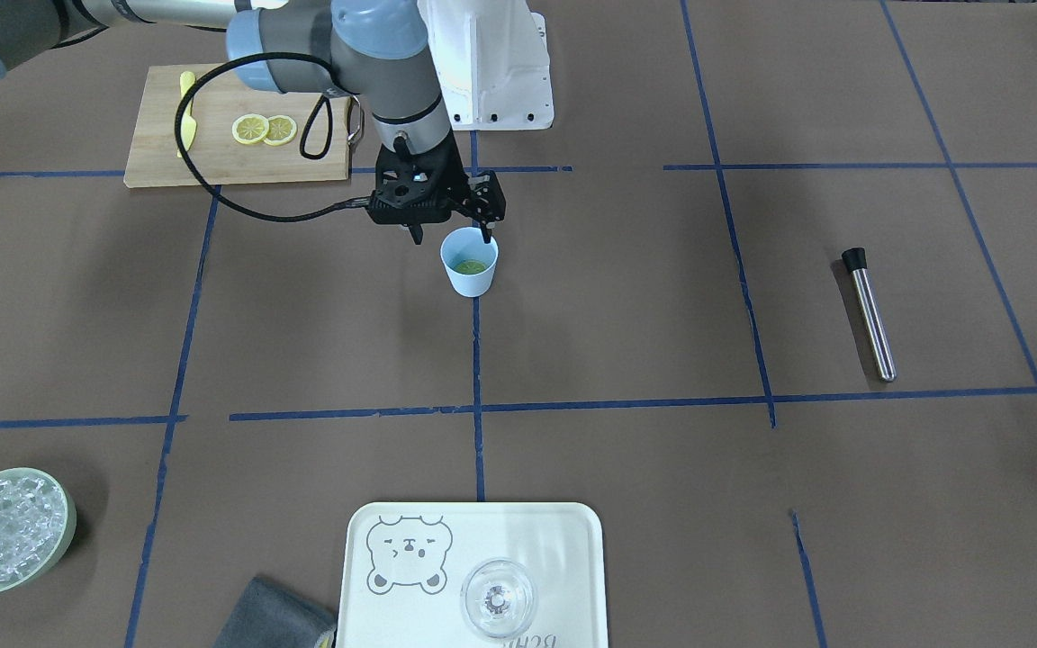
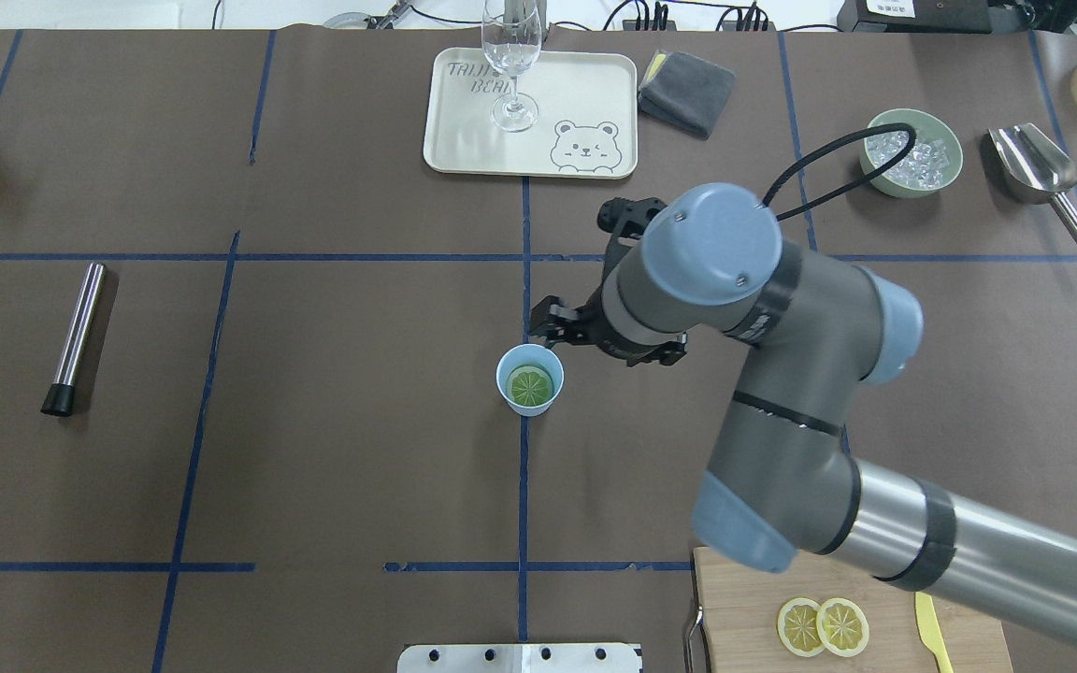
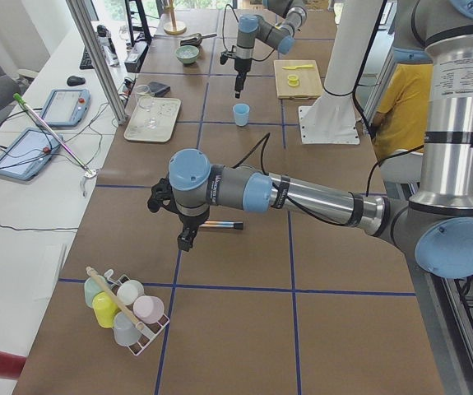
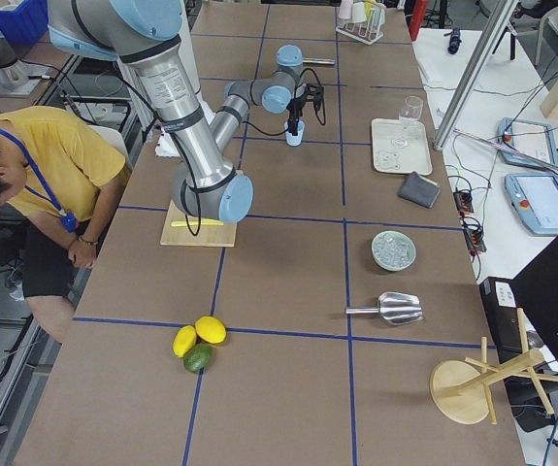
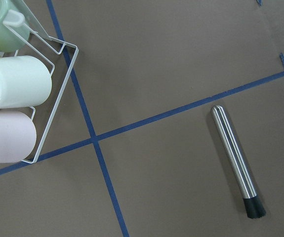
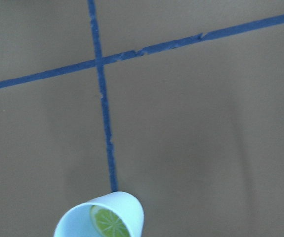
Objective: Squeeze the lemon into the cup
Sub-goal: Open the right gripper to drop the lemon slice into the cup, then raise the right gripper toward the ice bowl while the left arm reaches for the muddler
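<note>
The pale blue cup (image 1: 471, 281) stands upright near the table's middle. The lemon (image 1: 471, 266) lies inside it, cut face up, and looks yellow-green; it also shows in the overhead view (image 2: 531, 384) and in the right wrist view (image 6: 111, 223). My right gripper (image 1: 452, 236) hangs just above the cup's rim on my right, open and empty, one finger over the rim. My left gripper (image 3: 185, 240) shows only in the exterior left view, over a steel muddler (image 5: 233, 153); it is open.
A wooden cutting board (image 1: 167, 153) with two lemon slices (image 1: 265, 130) and a yellow knife (image 1: 186, 112) lies behind the right arm. A tray (image 1: 374, 603) with a clear glass (image 1: 498, 598), a green bowl of ice (image 1: 5, 531) and a grey cloth (image 1: 271, 616) are at the far side.
</note>
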Available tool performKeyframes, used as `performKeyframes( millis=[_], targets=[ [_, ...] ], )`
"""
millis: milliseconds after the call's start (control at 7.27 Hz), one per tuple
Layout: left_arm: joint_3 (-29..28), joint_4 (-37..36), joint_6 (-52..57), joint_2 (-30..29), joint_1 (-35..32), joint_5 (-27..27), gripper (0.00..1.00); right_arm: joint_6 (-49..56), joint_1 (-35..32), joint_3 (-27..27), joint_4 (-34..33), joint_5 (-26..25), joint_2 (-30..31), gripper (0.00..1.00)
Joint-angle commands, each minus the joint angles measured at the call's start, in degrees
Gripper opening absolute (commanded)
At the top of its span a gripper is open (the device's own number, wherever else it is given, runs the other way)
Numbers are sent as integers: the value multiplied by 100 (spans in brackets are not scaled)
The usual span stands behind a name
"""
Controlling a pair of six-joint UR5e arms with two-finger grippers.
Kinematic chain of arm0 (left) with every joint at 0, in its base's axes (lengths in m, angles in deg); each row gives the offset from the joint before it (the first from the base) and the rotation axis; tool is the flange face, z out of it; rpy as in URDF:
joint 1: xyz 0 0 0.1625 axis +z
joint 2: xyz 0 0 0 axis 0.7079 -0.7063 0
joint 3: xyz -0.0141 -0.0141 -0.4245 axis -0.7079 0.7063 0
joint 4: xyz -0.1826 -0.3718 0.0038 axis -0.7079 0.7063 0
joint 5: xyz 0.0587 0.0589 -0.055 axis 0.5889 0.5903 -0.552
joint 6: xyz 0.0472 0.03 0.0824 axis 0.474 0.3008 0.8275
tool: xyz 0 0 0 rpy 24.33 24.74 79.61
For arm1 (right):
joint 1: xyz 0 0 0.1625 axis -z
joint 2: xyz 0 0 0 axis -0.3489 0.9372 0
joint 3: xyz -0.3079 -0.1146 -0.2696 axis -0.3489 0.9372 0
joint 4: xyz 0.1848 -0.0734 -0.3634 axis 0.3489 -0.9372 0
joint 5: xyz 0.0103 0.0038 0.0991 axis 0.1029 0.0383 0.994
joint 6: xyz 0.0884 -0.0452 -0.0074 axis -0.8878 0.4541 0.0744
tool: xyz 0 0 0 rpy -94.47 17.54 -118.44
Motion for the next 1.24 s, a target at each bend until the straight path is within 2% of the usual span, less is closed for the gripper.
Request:
performKeyframes(
  millis=[0,138,275,413,550,688,1101],
  targets=[
    [-42,881,-798,29,560,-62,100,896,-627,-573,11,494,848,99],
    [-191,1043,-990,-48,1006,-19,100,1153,-900,-619,20,721,1104,99],
    [-279,1279,-1697,-223,1393,130,100,1408,-1068,-619,20,759,1298,99],
    [-550,1465,-2365,-373,1615,557,100,1611,-1156,-671,20,768,1439,99],
    [-1040,1492,-3103,-931,2148,814,100,1639,-1192,-750,37,768,1519,99],
    [-1228,1510,-3510,-998,2484,1121,94,1639,-1193,-829,20,768,1554,99],
    [-1817,1633,-3796,-1296,2741,1168,93,1639,-1184,-839,37,759,1581,99]
  ],
)
